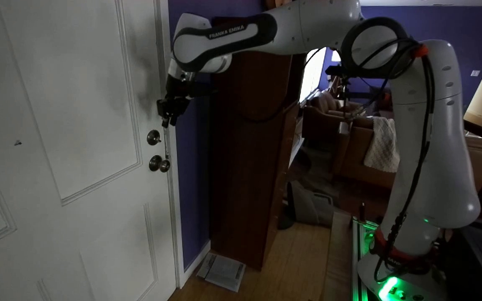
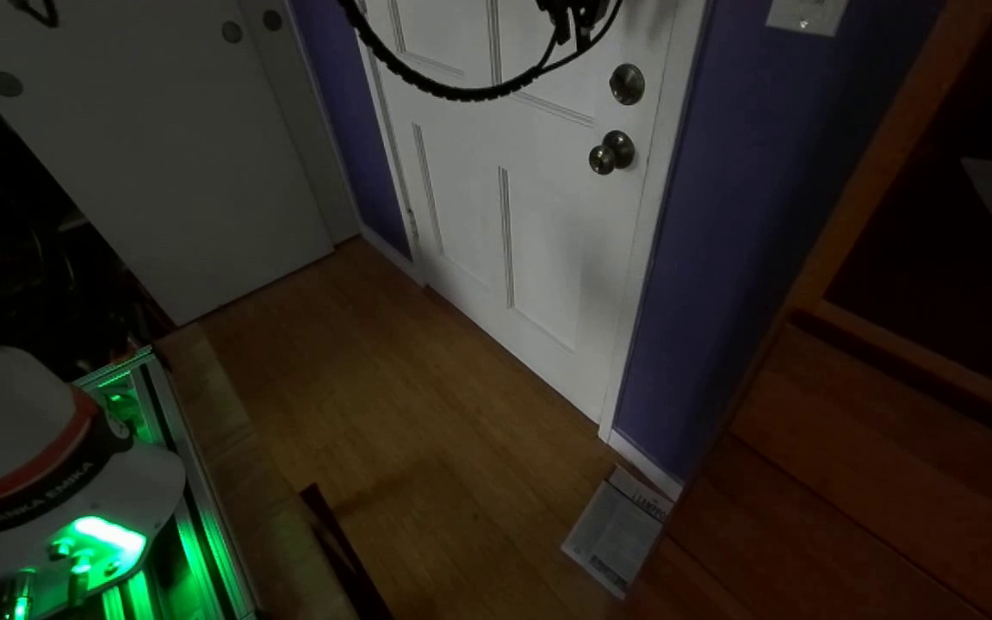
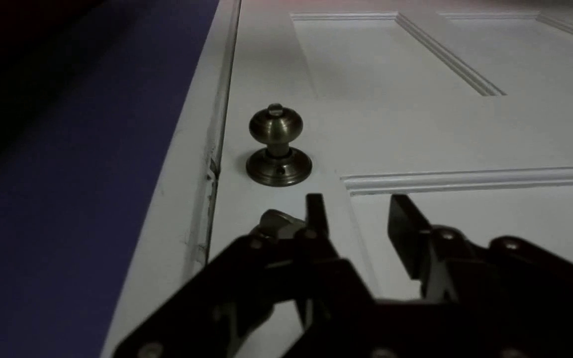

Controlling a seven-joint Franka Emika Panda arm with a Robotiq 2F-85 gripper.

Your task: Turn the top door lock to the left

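The white panelled door (image 1: 86, 100) is shut and also shows in an exterior view (image 2: 565, 241) and the wrist view (image 3: 396, 134). The top door lock (image 1: 153, 137) is a small round metal disc with a thumb-turn, above the door knob (image 1: 159, 164). It also shows in an exterior view (image 2: 626, 84). In the wrist view the lock's thumb-turn (image 3: 279, 223) is partly hidden behind the left finger. My gripper (image 1: 169, 123) is just above the lock, pointing down. In the wrist view the gripper (image 3: 357, 199) is open and empty, with the lock outside its left finger.
The door frame (image 1: 175, 188) and purple wall (image 1: 193, 175) stand beside the lock. A dark brown cabinet (image 1: 245, 167) stands close to the arm. A newspaper (image 1: 223, 271) lies on the floor by the wall. A black cable (image 2: 461, 93) hangs near the gripper.
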